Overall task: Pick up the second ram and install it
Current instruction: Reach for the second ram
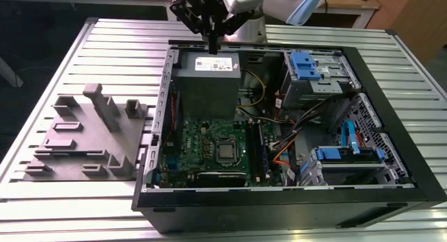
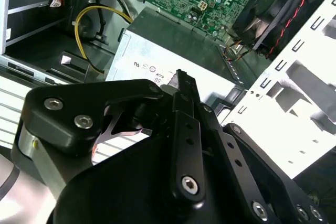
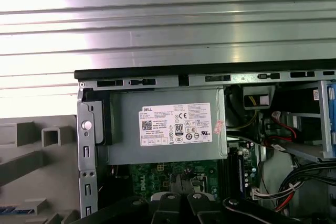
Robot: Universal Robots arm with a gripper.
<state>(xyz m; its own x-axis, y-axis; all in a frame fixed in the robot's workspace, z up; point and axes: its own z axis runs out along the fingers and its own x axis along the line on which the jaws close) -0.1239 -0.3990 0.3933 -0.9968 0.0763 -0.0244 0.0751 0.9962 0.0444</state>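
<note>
My gripper [image 1: 213, 46] hangs over the far end of the open computer case, just above the grey power-supply box [image 1: 209, 87]. In the second wrist view its two black fingers [image 2: 182, 85] lie together with nothing showing between them. The second ram lies in a long slot of the grey fixture beside the case. The green motherboard [image 1: 209, 147], with its long black slots [image 1: 260, 147], lies in the case nearer the camera than the box. In the first wrist view the box [image 3: 168, 129] sits ahead of the gripper [image 3: 178, 187].
A grey moulded fixture [image 1: 84, 142] with slots and upright posts stands on the slatted metal table at the exterior view's left of the case. Drive cages with blue latches [image 1: 307, 66] and loose cables [image 1: 300, 121] fill the case's right side. The case wall [image 1: 279, 202] rises along the near side.
</note>
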